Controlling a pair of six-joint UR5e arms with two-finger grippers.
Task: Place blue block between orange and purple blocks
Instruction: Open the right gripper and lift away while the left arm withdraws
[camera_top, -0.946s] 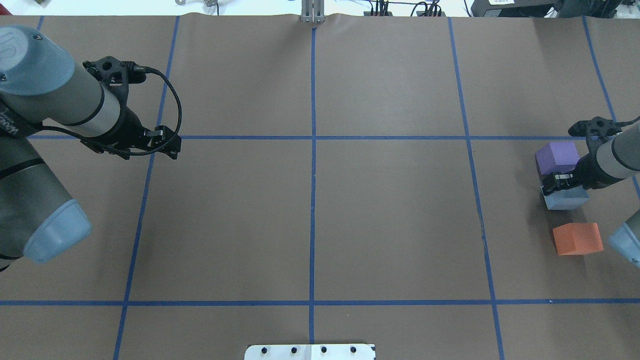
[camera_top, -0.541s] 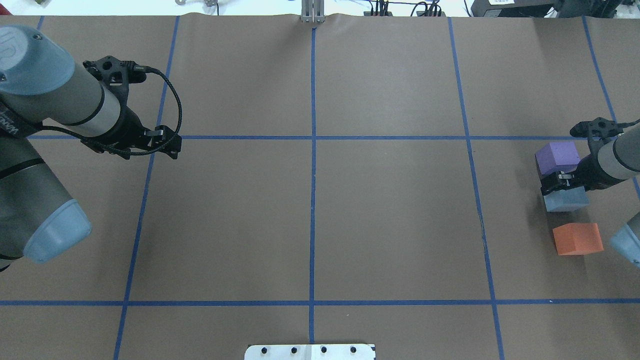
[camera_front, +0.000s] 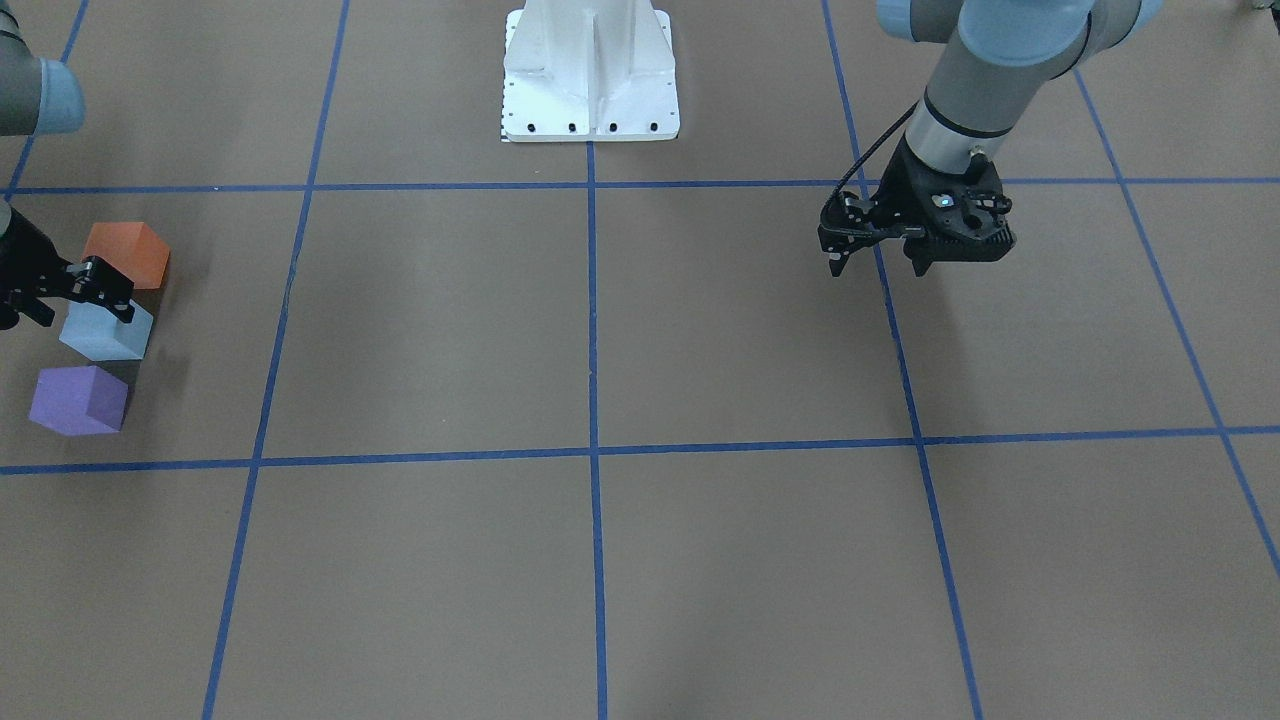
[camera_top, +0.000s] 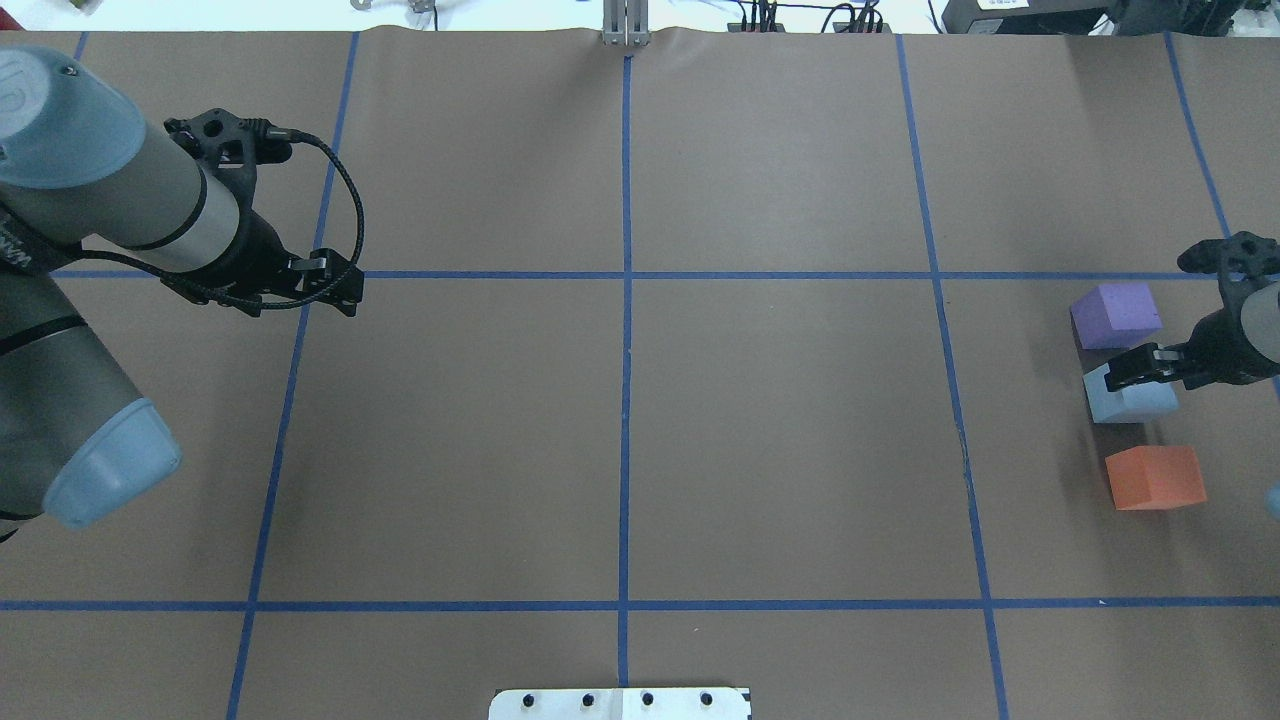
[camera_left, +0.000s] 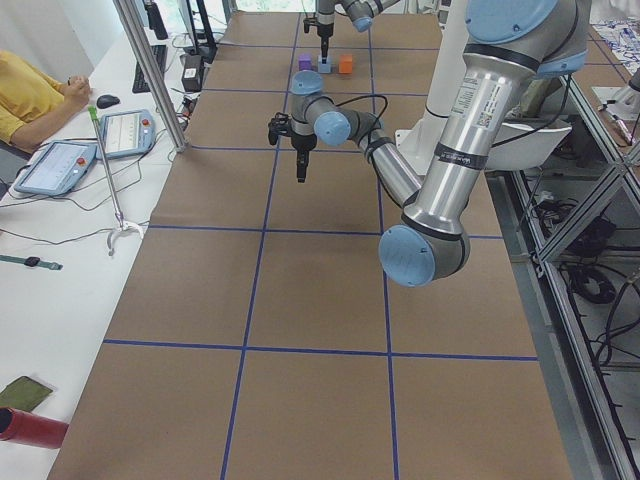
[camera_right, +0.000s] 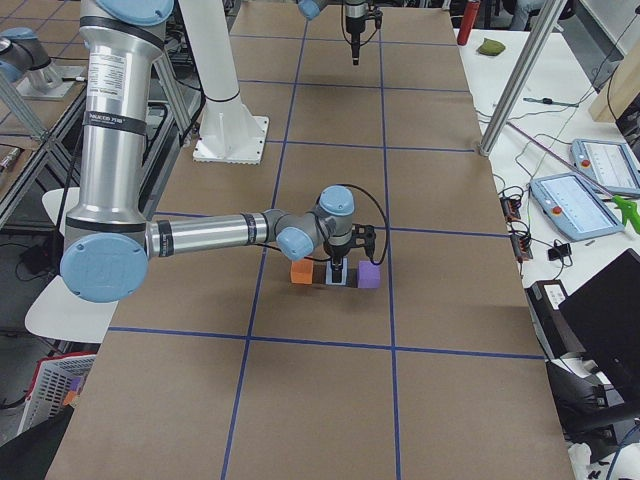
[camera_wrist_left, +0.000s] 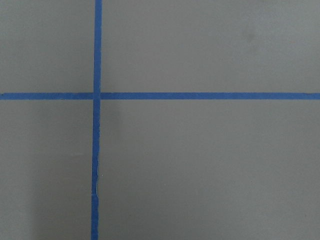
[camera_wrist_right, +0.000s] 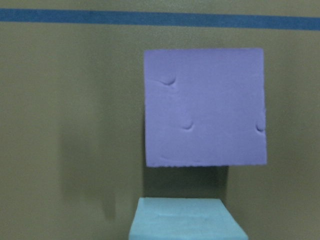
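The light blue block stands on the table at the far right, between the purple block and the orange block, with small gaps to both. In the front view the three stand in a line: orange, blue, purple. My right gripper hovers just above the blue block, open and empty; it also shows in the front view. The right wrist view shows the purple block and the top of the blue block. My left gripper is open and empty, far to the left.
Brown paper with blue tape grid lines covers the table. The robot's white base plate is at the middle of the near edge. The left wrist view shows only a tape crossing. An operator sits beyond the table's left end.
My right gripper has let go of the blue block, risen and drawn back to the right. The blue block stays on the table between purple and orange. The left arm has not moved.
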